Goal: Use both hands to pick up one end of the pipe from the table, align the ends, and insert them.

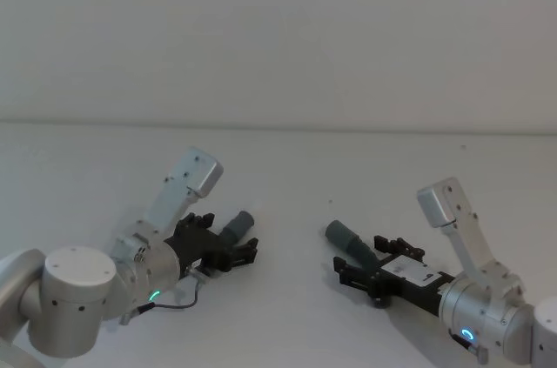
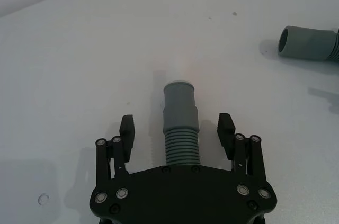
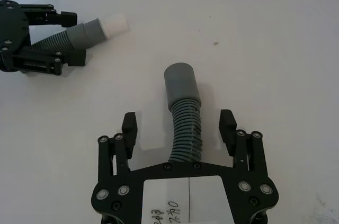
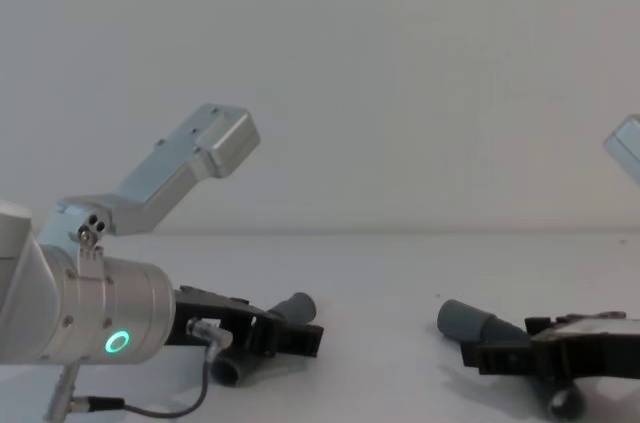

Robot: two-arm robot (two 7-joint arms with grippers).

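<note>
Two dark ribbed pipe pieces lie on the white table (image 1: 278, 177). The shorter piece (image 2: 180, 128) has a grey cuff (image 1: 238, 226) with a white tip (image 3: 114, 24). My left gripper (image 1: 228, 239) is open, its fingers (image 2: 126, 131) either side of the ribbed part with gaps. The longer piece (image 3: 185, 128) ends in a wider grey cuff (image 1: 343, 235), also seen in the left wrist view (image 2: 309, 43). My right gripper (image 1: 365, 258) straddles its ribbed part, open, with fingers (image 3: 228, 123) clear of the hose. The two cuffs point roughly towards each other, a gap apart (image 4: 470, 323).
A plain pale wall rises behind the table's far edge (image 1: 278, 127). Bare table lies between the two cuffs and beyond them. A thin cable (image 1: 174, 303) loops by the left wrist.
</note>
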